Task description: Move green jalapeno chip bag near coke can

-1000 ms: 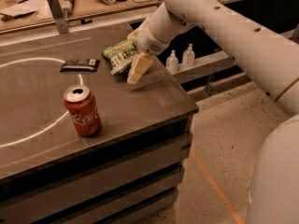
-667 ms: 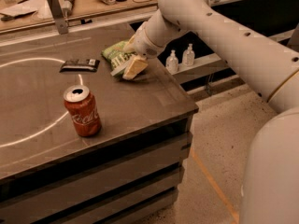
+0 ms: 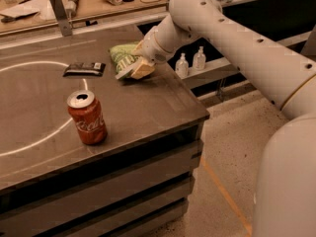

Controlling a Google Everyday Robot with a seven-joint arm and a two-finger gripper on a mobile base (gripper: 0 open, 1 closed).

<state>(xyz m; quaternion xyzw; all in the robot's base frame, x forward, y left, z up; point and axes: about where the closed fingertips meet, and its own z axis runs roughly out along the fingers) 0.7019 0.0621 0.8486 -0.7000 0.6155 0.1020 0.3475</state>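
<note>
You've got the pincer [image 3: 133,72] down by the far right corner of the surface [image 3: 148,107], right at the near side of the green jalapeno chip bag [image 3: 120,55] & touching it. The pincer is partly open and still closing, but can't tell whether it actually has hold of the bag; its tan & white end overlaps the bag's near edge, and that's all you can read. The arm [image 3: 232,33] reaches in from beyond the right edge, w/ the wrist angled down toward the bag.

The bag sits low on the surface, light green w/ white print, just in from the right edge & close to the far corner. Flat or tipped up a bit: can't tell.

The coke can [image 3: 88,117] stands upright nearer the front edge, red w/ white script, silver top up w/ the opening showing. It's well apart from the bag, w/ bare surface btwn them. A flat black packet [image 3: 84,69] lies toward the far edge, near the bag on the side away from the right edge, apart from it as far as you can see. A white curved line [image 3: 44,138] on the surface runs right by the can.

Beyond the right edge & lower down, small clear bottles [image 3: 199,58] stand side by side on a shelf
</note>
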